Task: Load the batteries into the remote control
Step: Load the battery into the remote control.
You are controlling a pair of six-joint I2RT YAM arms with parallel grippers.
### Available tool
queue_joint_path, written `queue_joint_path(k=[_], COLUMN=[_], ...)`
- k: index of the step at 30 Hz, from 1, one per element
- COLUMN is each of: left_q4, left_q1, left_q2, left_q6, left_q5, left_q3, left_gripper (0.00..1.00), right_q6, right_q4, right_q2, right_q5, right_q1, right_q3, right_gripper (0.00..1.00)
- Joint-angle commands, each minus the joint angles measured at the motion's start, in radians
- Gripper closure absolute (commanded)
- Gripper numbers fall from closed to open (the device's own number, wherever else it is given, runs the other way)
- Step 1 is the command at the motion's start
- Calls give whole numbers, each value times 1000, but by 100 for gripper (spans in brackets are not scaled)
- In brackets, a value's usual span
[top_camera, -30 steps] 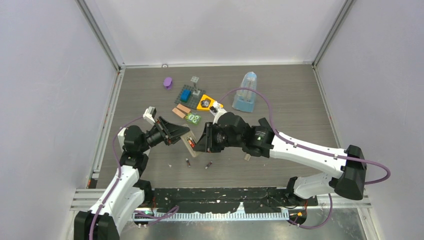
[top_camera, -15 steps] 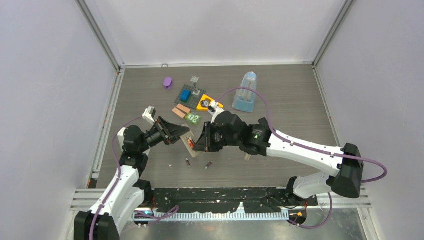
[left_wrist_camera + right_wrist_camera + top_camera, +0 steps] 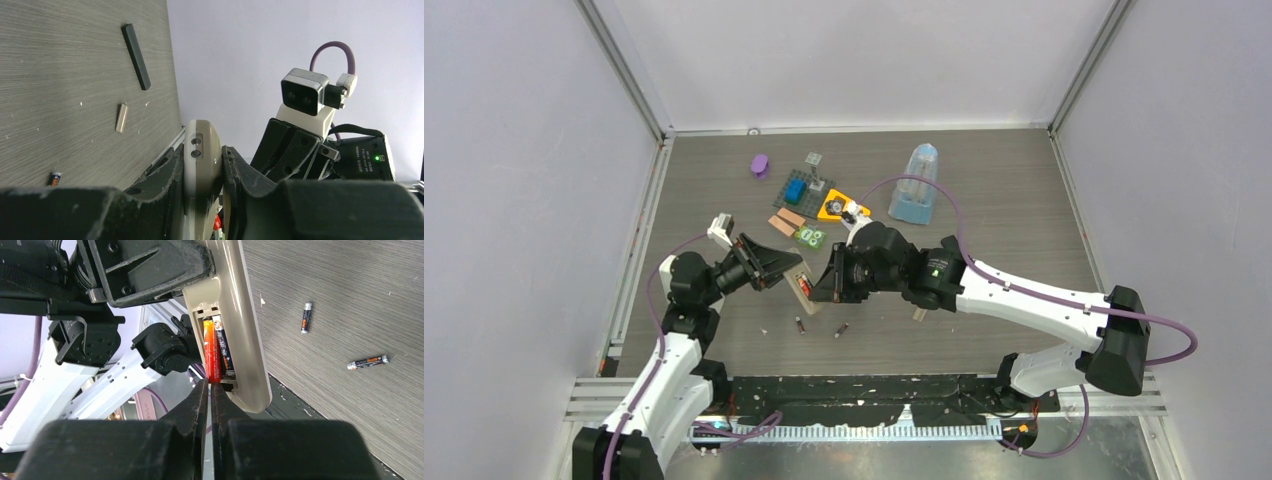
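Note:
My left gripper [image 3: 789,272] is shut on the remote control [image 3: 804,285] and holds it off the table. The left wrist view shows it edge-on [image 3: 201,160], pinched between both fingers. Its open back faces the right wrist camera [image 3: 250,340]. In the compartment lie two batteries side by side, a red-orange one [image 3: 211,355] and a black one [image 3: 224,352]. My right gripper [image 3: 210,385] is shut with nothing between its fingers, its tips at the lower end of the red-orange battery. Two more batteries [image 3: 800,325] [image 3: 841,329] lie loose on the table below the remote.
At the back stand a purple piece [image 3: 760,165], a dark board with a blue block [image 3: 802,186], an orange part [image 3: 836,207] and a clear blue container [image 3: 915,185]. A flat black strip [image 3: 136,56] and a small beige piece [image 3: 121,117] lie on the table.
My right gripper's jaws have come together and the arm has edged left toward the remote. The left arm and the remote have stayed still.

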Motion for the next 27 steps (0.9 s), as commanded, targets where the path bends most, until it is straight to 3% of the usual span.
queue_joint_path(k=[1, 13, 27], left_q4=[54, 47, 44], left_q1=[-6, -6, -6], left_q2=[-48, -124, -134], left_q6=[-80, -171, -169], left_q5=[-1, -46, -47], left_q3=[18, -20, -20], left_gripper=[100, 100, 100], right_q6=[68, 169, 198], right_q4=[101, 141, 85], right_q2=[9, 10, 57], right_q5=[38, 83, 114], right_q1=[0, 0, 0], right_q3=[-23, -66, -37], right_gripper=[89, 90, 93])
